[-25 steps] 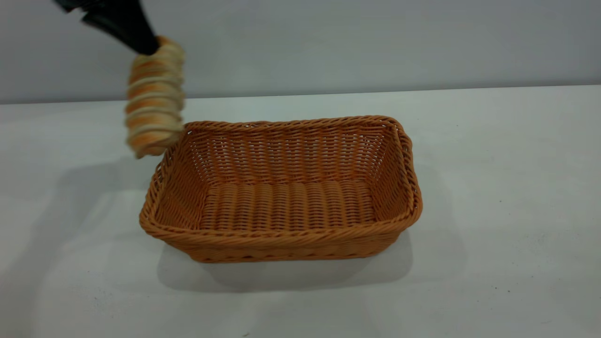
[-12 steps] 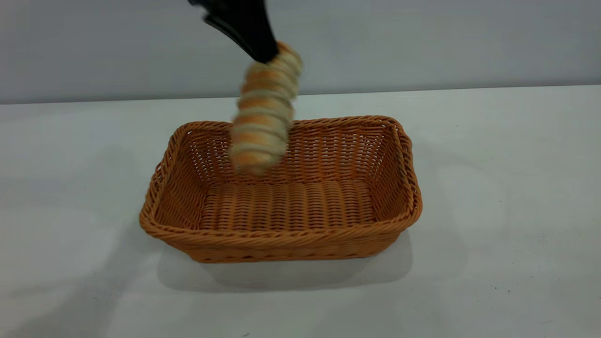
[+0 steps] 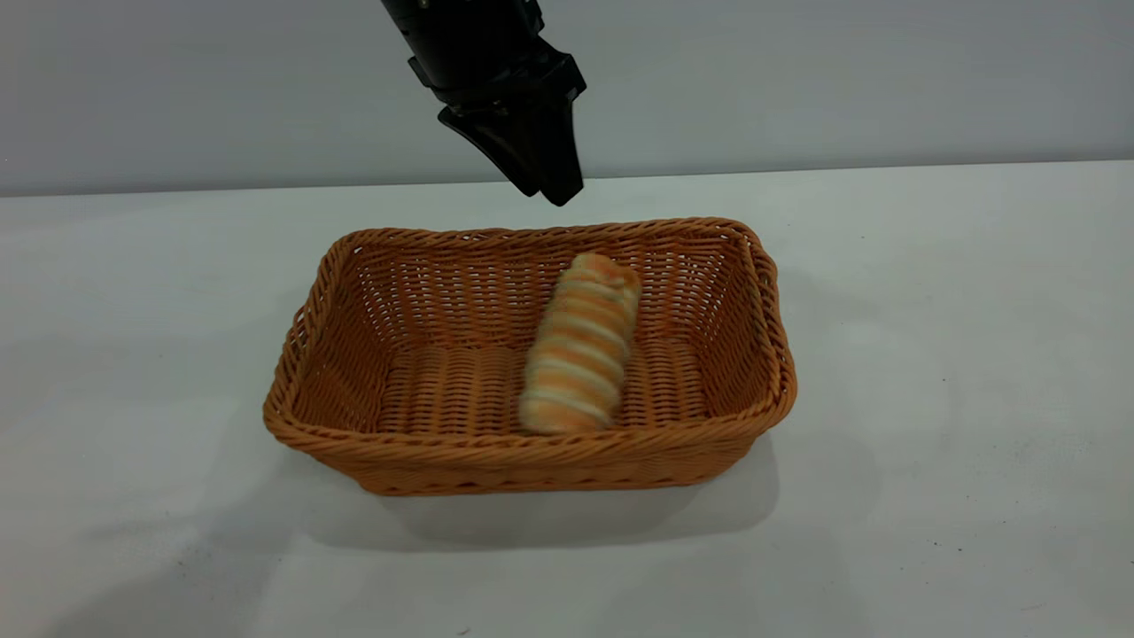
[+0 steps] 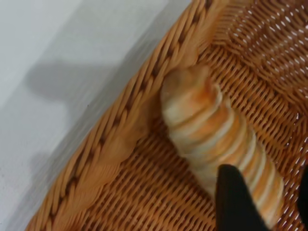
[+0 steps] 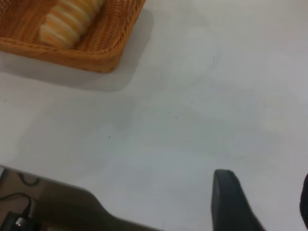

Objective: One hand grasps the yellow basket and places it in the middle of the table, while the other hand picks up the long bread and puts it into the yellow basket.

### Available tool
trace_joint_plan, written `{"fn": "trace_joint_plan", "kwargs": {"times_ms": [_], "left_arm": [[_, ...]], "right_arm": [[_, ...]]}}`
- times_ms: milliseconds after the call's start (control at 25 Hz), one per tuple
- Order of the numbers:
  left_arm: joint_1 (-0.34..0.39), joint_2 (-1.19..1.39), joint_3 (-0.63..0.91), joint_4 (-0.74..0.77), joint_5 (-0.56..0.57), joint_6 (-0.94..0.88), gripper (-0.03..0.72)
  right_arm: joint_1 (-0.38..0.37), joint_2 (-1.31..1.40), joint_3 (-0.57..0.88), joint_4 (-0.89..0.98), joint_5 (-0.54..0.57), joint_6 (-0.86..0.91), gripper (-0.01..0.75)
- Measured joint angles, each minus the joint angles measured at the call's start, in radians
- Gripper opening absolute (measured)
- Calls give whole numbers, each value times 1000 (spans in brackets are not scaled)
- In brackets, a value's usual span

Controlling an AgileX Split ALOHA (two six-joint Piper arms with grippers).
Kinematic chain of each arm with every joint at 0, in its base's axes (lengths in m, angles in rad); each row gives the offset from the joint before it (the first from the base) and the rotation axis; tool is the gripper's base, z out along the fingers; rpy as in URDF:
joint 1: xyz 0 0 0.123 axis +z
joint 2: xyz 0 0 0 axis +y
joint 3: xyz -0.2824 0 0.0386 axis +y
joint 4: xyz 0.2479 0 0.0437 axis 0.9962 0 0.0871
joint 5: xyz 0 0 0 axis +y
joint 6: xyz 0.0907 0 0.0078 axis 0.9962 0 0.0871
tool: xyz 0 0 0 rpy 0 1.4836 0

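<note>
The yellow basket stands in the middle of the table. The long bread lies inside it, right of centre, one end toward the back wall and the other near the front wall. My left gripper hangs open and empty above the basket's back rim, clear of the bread. In the left wrist view its two black fingers are spread apart over the bread and the basket's braided rim. My right gripper is open over bare table, away from the basket and the bread.
The white table stretches on all sides of the basket, with a grey wall behind. In the right wrist view the table's edge and a black cable below it show near that gripper.
The left gripper carried the bread from the left to above the basket, came lower and opened. The bread dropped from the fingers and now lies in the basket.
</note>
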Motion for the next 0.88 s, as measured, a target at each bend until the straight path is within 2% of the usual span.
{"fn": "trace_joint_plan", "kwargs": {"times_ms": [80,160,400,600,880], "left_arm": [[0,0,-1,-1,-2,-4,485],[0,0,-14,-1,6,-8,507],[3,-83,-116,69,49,-40,503],[24,-239,-142,110,61,-84,492],[25,-465,-144,297,154,-207,490]], "right_arm": [[0,0,0,0,0,0,332],[0,0,0,0,1,0,332],[0,0,1,-6,4,2,332],[0,0,1,-7,6,10,328],[0,0,1,-7,6,34,256]]}}
